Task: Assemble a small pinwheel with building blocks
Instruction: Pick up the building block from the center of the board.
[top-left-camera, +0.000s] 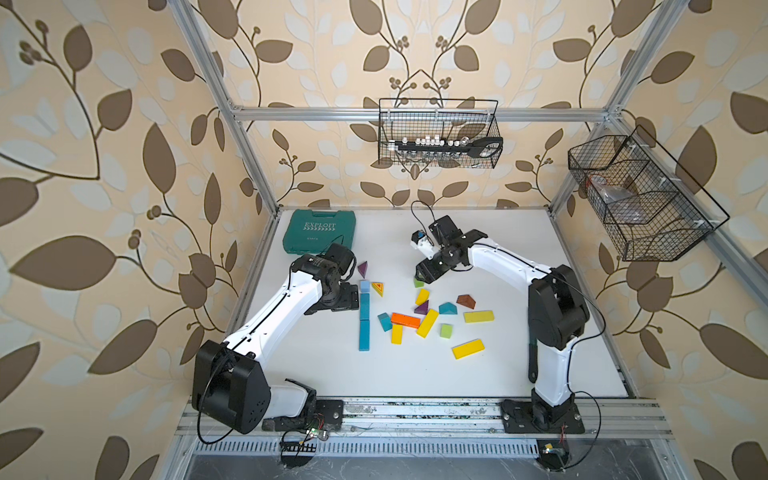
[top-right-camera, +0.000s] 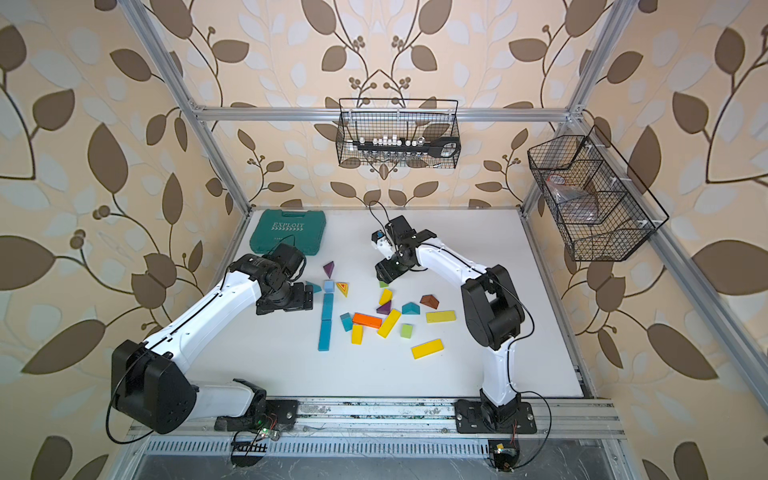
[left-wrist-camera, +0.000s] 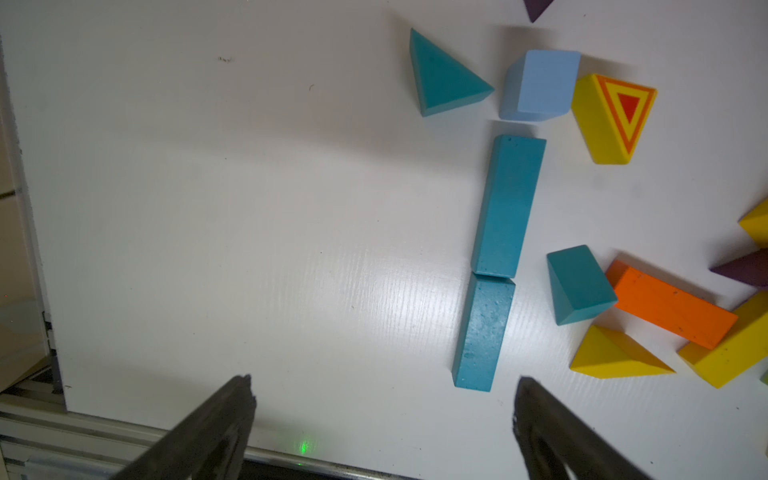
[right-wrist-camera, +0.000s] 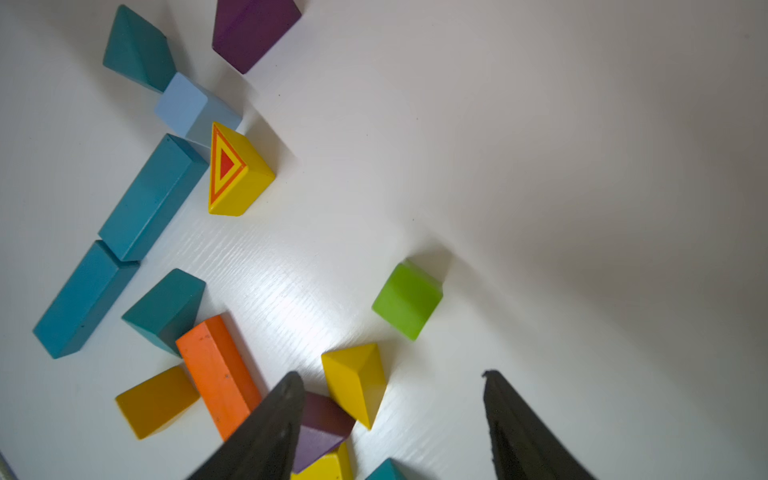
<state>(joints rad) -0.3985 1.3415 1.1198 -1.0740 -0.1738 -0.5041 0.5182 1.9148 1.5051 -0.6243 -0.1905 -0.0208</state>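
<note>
Right gripper (right-wrist-camera: 392, 374) has its jaws apart, holding nothing. Green cube (right-wrist-camera: 407, 301) sits just ahead of the tips, turned cornerwise to them, so I'd twist the wrist to meet flat faces before closing. Left gripper (left-wrist-camera: 384, 379) is wide open too, empty.

Two teal bars (top-left-camera: 365, 305), two green cubes (top-left-camera: 446, 331) — one orange bar (top-left-camera: 406, 320).
</note>
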